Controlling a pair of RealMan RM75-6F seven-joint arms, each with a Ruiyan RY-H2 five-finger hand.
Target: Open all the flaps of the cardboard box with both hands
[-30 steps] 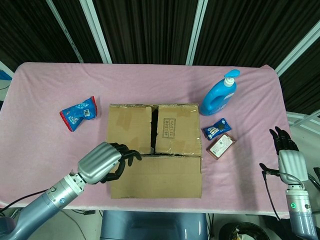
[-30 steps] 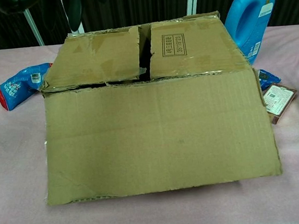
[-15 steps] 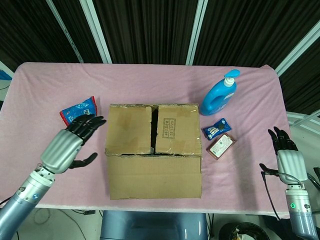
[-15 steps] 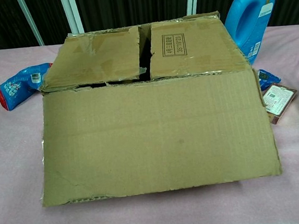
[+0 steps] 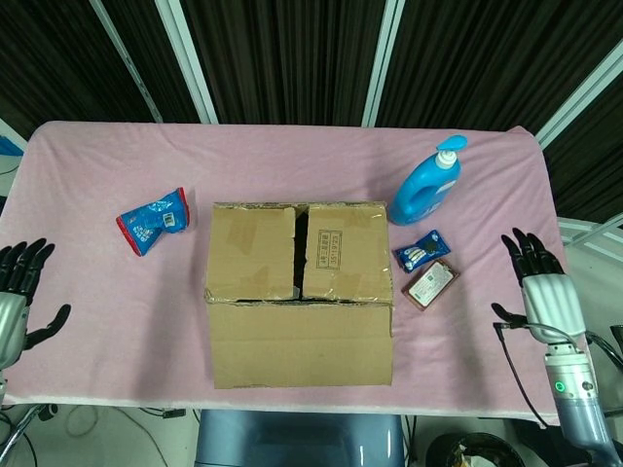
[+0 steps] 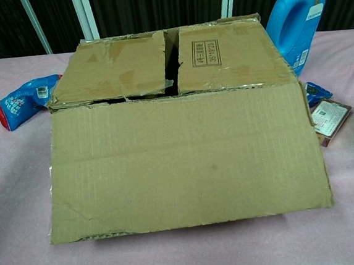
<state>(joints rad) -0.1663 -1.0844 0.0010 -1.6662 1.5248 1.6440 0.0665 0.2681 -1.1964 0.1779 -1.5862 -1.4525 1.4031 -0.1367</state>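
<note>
The cardboard box (image 5: 300, 292) sits in the middle of the table (image 5: 292, 156), toward the front edge. Its front flap (image 6: 185, 159) is folded out flat toward me, while the two inner flaps (image 5: 297, 251) lie closed with a dark slit between them. The left hand (image 5: 12, 302) hangs off the left edge and the right hand (image 5: 543, 292) near the right edge, both empty with fingers spread. Next, I'd guess, each hand must reach in and lift an inner flap outward.

A staged test room is suggested: a counter (image 5: 292, 165) draped in pink cloth (black curtains (image 5: 282, 58) behind).
</note>
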